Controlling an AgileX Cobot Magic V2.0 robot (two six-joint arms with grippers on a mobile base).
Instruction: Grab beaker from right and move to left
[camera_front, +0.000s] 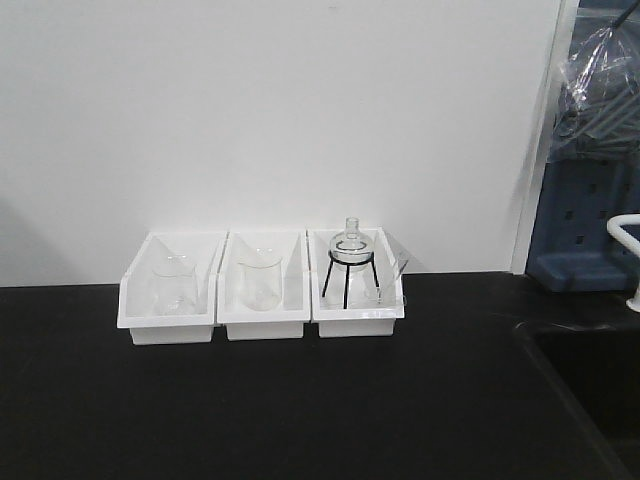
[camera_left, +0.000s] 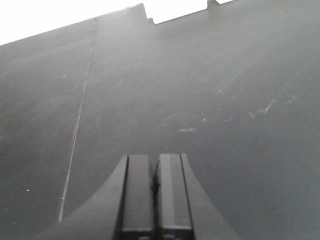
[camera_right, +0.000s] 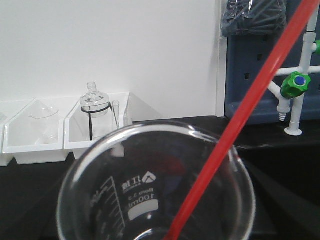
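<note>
The beaker (camera_right: 145, 200), small clear glass marked 100 ml, fills the lower half of the right wrist view, seen from just above its rim. A thin red rod (camera_right: 240, 120) leans out of it toward the upper right. My right gripper's fingers do not show around the glass, so its grip cannot be made out. The front view shows neither the beaker nor either arm. My left gripper (camera_left: 155, 158) hangs over bare black table (camera_left: 200, 90), its fingers pressed together with nothing between them.
Three white bins stand side by side against the back wall: the left bin (camera_front: 168, 325) and the middle bin (camera_front: 262, 325) each hold a larger clear beaker, and the right bin (camera_front: 357, 318) holds a glass flask (camera_front: 351, 250) on black tripod legs. White piping with a green valve (camera_right: 296, 85) stands at the far right.
</note>
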